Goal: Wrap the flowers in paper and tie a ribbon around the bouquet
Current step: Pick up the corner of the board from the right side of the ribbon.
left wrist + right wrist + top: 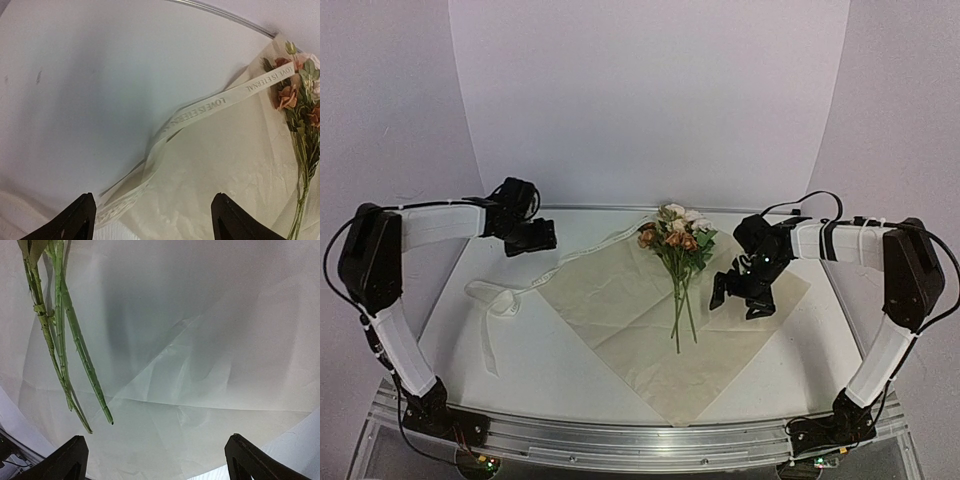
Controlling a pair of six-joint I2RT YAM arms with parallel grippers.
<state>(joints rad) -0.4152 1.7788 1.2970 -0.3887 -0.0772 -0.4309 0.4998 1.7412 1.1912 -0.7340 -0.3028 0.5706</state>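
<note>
**Left jaws:** wide apart and clamped on nothing. In the left wrist view the 2 black fingertips sit at either side of the lower edge. The ribbon runs along the surface below the gap between them, and whether it touches either fingertip cannot be told. Seen from above, these jaws hang over the far left part of the desk, just beyond the left corner of the paper.

**Right jaws:** also wide apart, holding nothing. They hang above the right half of the paper, just right of the flowers. The right wrist view shows creased paper below them, with the green stems off to one side.

**Flowers:** 1 bunch, lying flat on the paper. Its long axis runs far to near — heads toward the far edge of the desk, stem ends toward the arm bases, stopping near the paper's middle.

**Paper:** flat and unwrapped, laid as a diamond with 1 corner toward the near edge.

**Ribbon:** limp and untied. A bunched loop lies on the bare desk left of the paper. From there the ribbon runs slantwise over the paper's far left edge up to the flower heads — the lettering "LOVE IS ETERNAL" reads along it.
</note>
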